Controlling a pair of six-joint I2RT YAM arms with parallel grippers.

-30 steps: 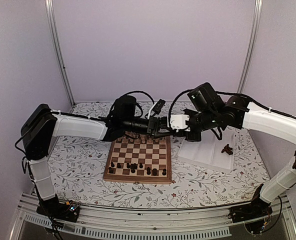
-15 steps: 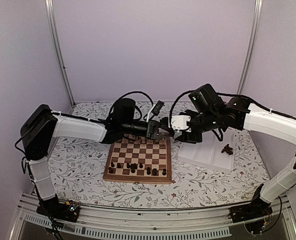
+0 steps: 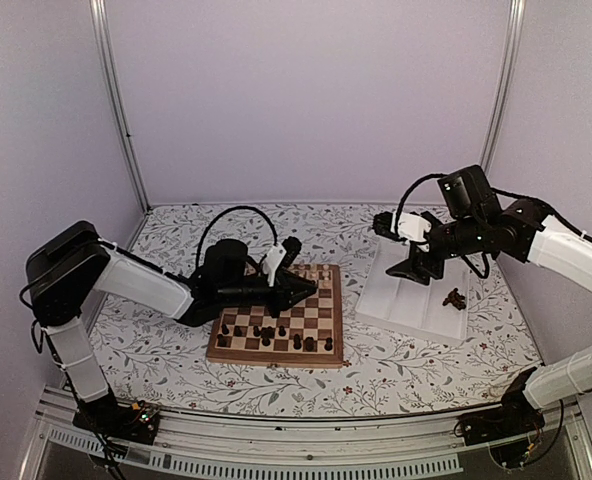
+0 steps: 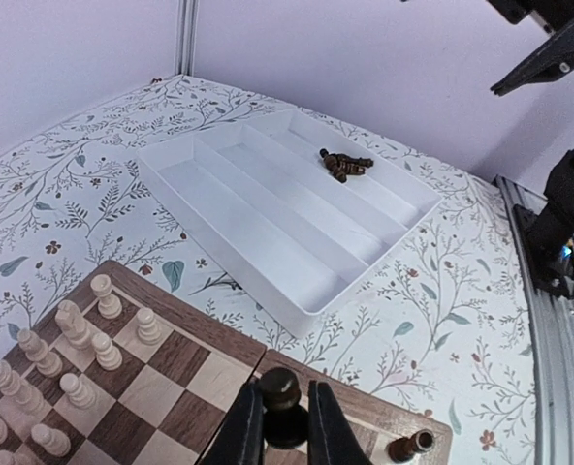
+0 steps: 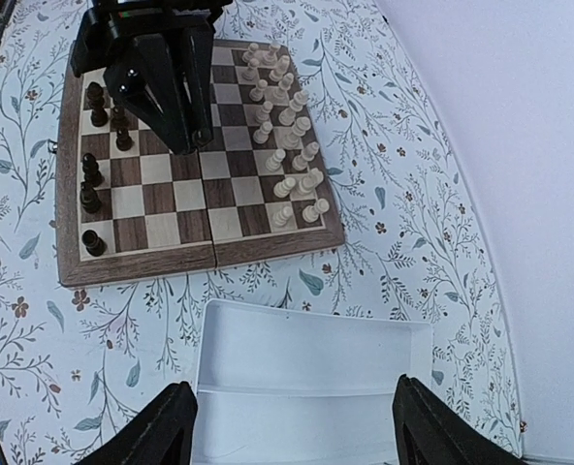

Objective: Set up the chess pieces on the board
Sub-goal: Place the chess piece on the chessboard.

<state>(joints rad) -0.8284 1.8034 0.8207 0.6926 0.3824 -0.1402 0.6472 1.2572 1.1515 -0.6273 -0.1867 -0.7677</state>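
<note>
Lilac-walled enclosure; bench [image 3: 156, 355] covered with a leaf-patterned cloth.
Board [image 3: 276, 318]: lies flat at mid-bench.
Pale chessmen [image 5: 285, 184]: ranked along the board's two far rows.
Dark chess pieces [image 3: 276, 337]: several stand on the board's near rows. A small heap [image 3: 456, 297] lies in the white ridged tray [image 3: 396, 300] just right of the board.
Left end effector [image 4: 285, 438]: low over the board's right half, jaws closed on one dark piece [image 4: 281, 392], held upright.
Right end effector [image 3: 416, 265]: above the tray, right of the board, jaws wide apart, holding nothing.
</note>
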